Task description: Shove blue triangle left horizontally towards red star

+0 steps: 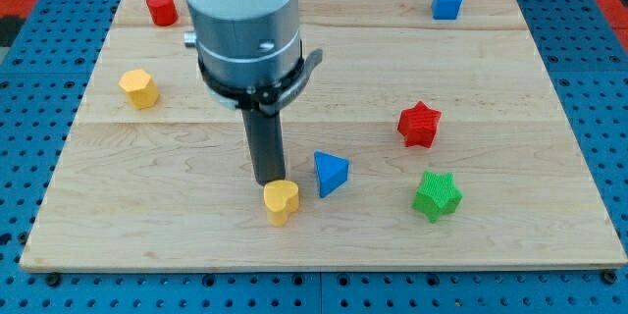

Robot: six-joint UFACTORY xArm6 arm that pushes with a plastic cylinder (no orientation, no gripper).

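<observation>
The blue triangle (331,173) lies on the wooden board (510,245) a little below the middle. The red star (420,125) sits to its right and slightly higher. My tip (271,181) rests on the board just left of the blue triangle, with a small gap between them. It stands directly above a yellow heart block (282,201) and seems to touch its upper edge. The arm's grey body hides the board behind the rod.
A green star (437,195) lies below the red star. A yellow hexagon block (139,88) is at the left, a red cylinder (162,8) at the top left, and a blue cube (447,2) at the top right.
</observation>
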